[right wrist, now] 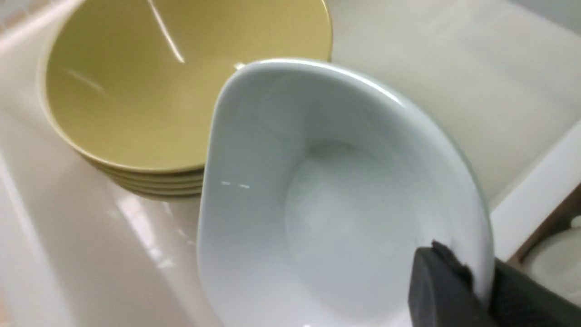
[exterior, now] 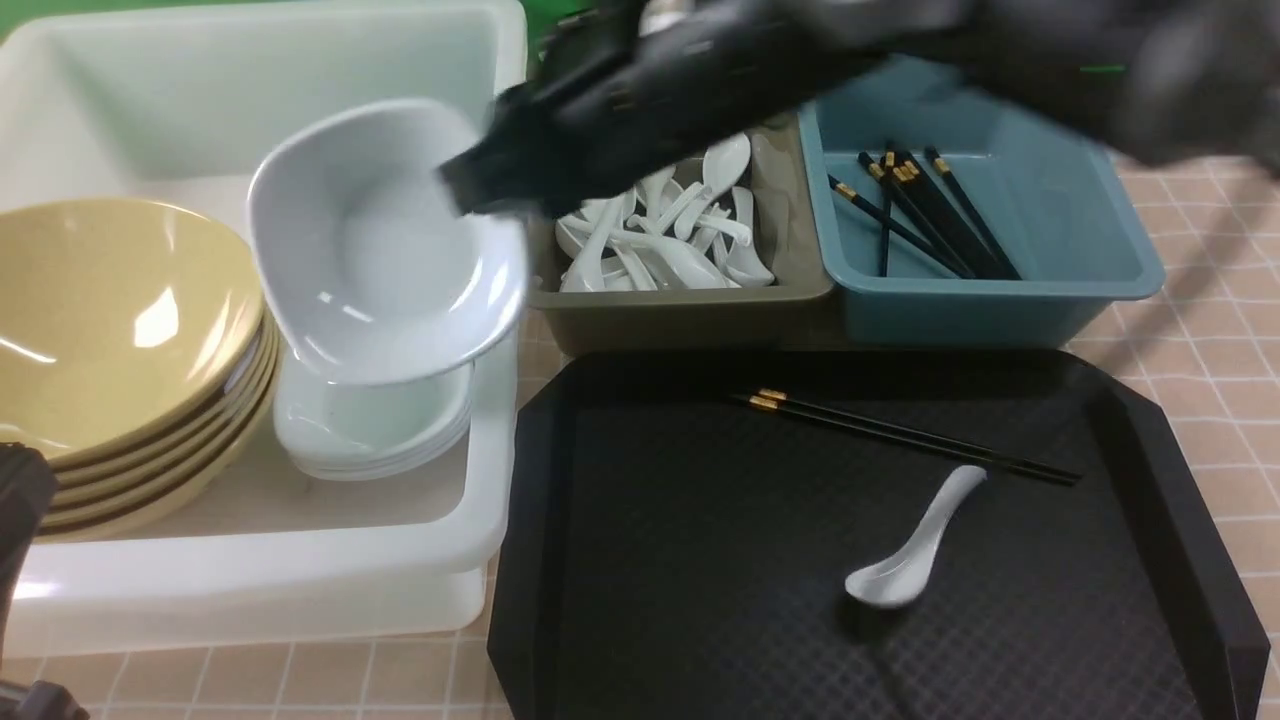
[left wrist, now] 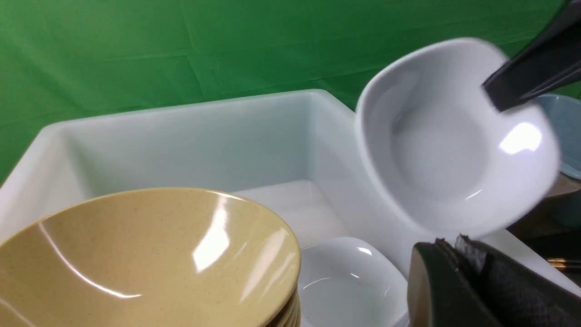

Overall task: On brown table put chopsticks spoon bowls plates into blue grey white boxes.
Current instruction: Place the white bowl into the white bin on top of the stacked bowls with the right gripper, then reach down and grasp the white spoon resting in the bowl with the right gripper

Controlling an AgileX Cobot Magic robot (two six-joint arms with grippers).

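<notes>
Spanning whole scene: tan tiled surface (exterior: 1200, 330). White tub (exterior: 300, 590) at its left edge – yellow bowls (exterior: 120, 320) stacked against tub's left wall, white plates (exterior: 370, 430) stacked beside them. Black tray (exterior: 700, 600) at near edge; behind it teal-blue box (exterior: 960, 310) with black chopsticks (exterior: 940, 215) inside, olive-grey box (exterior: 680, 315) with white spoons (exterior: 660, 245) inside. Right jaws pinching rim of tilted plate (exterior: 380, 260), above plate stack. Left jaws pressed together, gripping nothing. On tray: chopstick pair (exterior: 900, 432) near far edge, single spoon (exterior: 910, 555) – apart, nearer.

All three views share the tilted plate (exterior: 380, 250), wrists nearest.
</notes>
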